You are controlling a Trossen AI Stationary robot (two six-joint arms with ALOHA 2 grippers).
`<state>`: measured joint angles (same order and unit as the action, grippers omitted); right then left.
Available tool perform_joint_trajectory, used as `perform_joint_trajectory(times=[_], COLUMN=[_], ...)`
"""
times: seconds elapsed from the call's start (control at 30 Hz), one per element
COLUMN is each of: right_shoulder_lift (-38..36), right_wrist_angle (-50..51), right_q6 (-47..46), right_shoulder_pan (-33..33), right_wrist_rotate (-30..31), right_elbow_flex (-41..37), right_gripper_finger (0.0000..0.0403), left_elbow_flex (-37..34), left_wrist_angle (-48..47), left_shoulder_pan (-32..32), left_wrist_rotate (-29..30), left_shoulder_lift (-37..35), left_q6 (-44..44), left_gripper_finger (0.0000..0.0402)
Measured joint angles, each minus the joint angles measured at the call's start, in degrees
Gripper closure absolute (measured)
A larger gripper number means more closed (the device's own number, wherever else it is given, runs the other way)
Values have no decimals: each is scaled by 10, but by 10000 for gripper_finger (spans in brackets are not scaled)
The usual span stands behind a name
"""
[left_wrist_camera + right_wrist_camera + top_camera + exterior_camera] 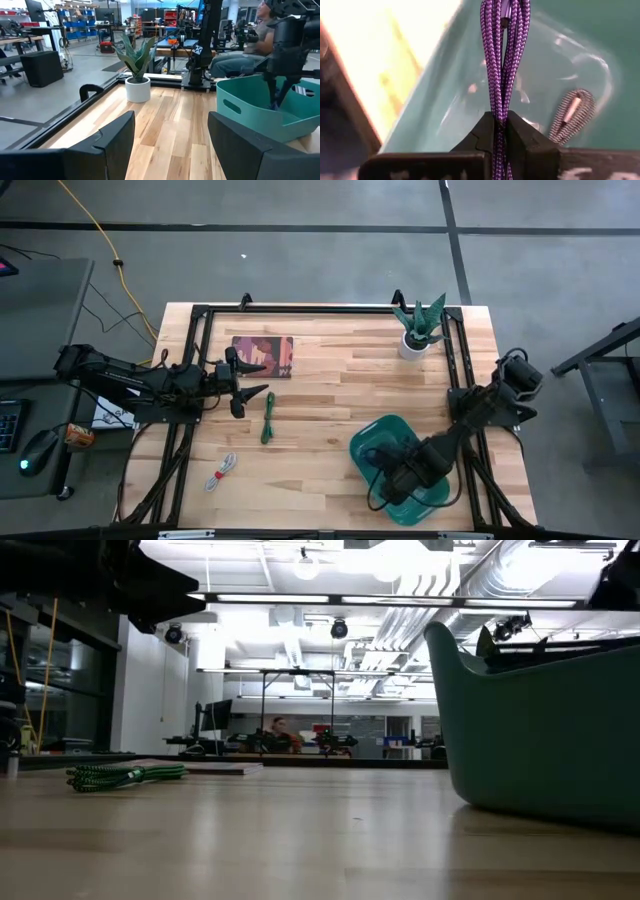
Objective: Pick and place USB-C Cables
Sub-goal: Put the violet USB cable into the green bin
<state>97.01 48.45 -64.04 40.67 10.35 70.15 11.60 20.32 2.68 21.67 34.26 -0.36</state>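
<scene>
The right tool (501, 131) is clamped tight on the purple cable (502, 60), its two dark fingers pinching the folded braided strands, which run out from between the tips. It hangs inside the teal tub (372, 442), at about five o'clock on the counter (330, 390) as seen from above. The silver-grey cable (572, 114) lies on the tub's floor, close to the held purple one but apart from it.

The left tool (243, 383) sits near nine o'clock, above the counter, its fingers (112, 137) spread wide with nothing between them. Just beside it toward the middle of the counter lies the green cable (269, 418), stretched out flat on the wood. The white-and-red cable (221, 471) lies toward seven o'clock, well apart from the tub.

A dark reddish flat pad (263, 356) rests at about eleven o'clock, near the left tool. A potted plant (417, 330) in a white pot stands at one o'clock.
</scene>
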Motion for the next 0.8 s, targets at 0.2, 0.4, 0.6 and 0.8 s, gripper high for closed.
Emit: perform_joint_trajectory(times=[0.2,0.4,0.6,0.8], right_shoulder_lift=[0,13,33,33], right_wrist_angle=[20,10,4,5], right_q6=[175,191,191,173], right_shoulder_pan=[-17,-27,-32,-33], right_wrist_rotate=[-53,-62,-74,-83], right_elbow_flex=[-2,-24,-25,-25], right_gripper_finger=[394,394,382,334], left_elbow_flex=[0,0,0,0], left_wrist_angle=[0,0,-5,-8], left_shoulder_pan=[0,0,0,0], left_wrist_rotate=[0,0,0,0], left_shoulder_lift=[0,0,6,6], left_q6=[-9,-10,-10,-10], left_gripper_finger=[171,171,171,171])
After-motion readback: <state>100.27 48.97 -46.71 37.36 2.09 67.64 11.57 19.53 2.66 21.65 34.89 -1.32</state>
